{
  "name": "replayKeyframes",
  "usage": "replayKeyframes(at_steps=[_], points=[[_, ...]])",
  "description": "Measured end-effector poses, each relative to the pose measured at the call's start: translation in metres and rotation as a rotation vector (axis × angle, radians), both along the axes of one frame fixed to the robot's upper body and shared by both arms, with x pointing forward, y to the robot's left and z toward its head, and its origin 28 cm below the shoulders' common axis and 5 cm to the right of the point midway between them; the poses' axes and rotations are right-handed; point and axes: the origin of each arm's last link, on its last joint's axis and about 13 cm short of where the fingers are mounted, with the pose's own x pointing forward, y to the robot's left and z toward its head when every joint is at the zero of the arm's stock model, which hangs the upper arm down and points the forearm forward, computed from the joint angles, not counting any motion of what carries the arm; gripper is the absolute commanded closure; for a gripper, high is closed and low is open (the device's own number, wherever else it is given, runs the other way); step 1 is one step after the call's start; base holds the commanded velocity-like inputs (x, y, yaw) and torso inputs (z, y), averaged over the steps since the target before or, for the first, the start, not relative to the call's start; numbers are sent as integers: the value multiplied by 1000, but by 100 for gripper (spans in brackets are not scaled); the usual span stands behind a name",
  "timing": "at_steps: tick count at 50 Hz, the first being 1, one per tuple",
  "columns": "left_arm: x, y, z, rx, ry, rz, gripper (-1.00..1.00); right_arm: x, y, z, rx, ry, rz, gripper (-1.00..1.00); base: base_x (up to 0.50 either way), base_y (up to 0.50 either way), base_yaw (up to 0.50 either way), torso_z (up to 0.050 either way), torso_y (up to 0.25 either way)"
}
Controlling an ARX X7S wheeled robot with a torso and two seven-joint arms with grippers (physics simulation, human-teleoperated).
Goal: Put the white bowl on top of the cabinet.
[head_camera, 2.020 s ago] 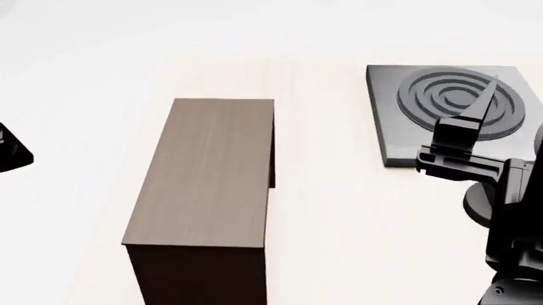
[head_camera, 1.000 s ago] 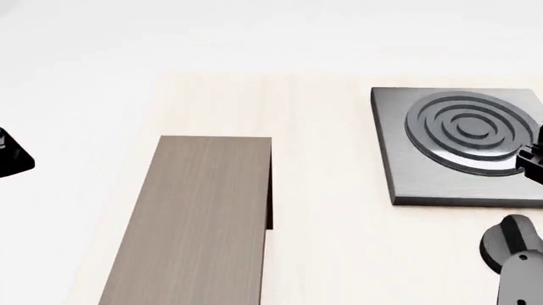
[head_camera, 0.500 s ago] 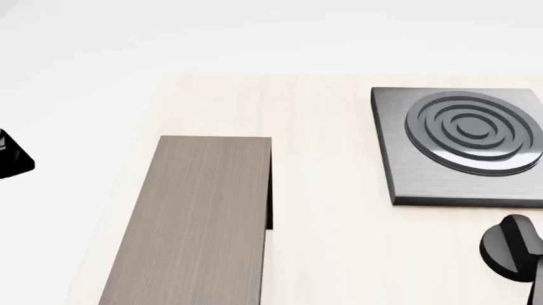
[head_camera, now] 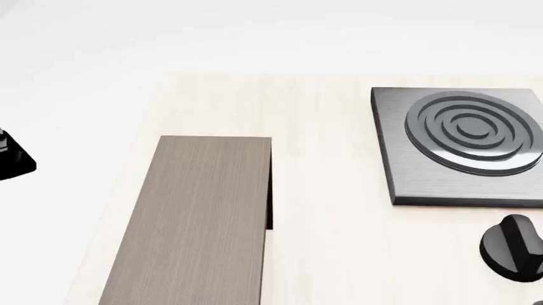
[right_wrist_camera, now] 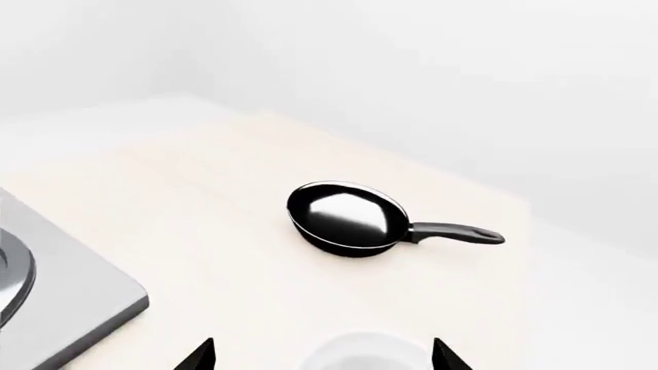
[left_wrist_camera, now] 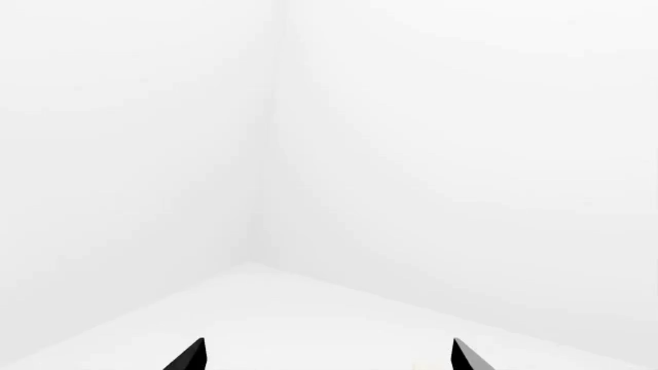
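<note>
Head view: a long cabinet with a flat grey-brown wood-grain top is seen at 7 o'clock on the pale wooden table; a square dark-grey metal stove plate with concentric rings lies at 2 o'clock, well apart from it.
Cabinet top: nothing is seen standing on it.
Black round stove knob: shown at 4 o'clock, near the stove plate's near edge.
Right wrist view: the glossy white bowl is cut off by the frame edge, so only its rim is probably shown, between the two black fingertips.
Right gripper: tips are held wide apart, nothing gripped.
Black frying pan with a straight handle: set on the table beyond the bowl, apart from it.
Left gripper: tips are spread, aimed at blank white walls.
</note>
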Motion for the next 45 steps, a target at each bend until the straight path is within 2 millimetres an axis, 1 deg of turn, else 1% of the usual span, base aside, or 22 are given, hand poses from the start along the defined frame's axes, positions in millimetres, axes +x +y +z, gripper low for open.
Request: replayKeyframes(at_steps=[14,45], points=[[0,0,0,1,1,0,-100,0,-5,-4,42,40,-52,-100,0,0,0,0,0],[1,-1,-1,3,3,1,-100,-7,-22,-9,47,75,-184,-100,0,0,0,0,0]])
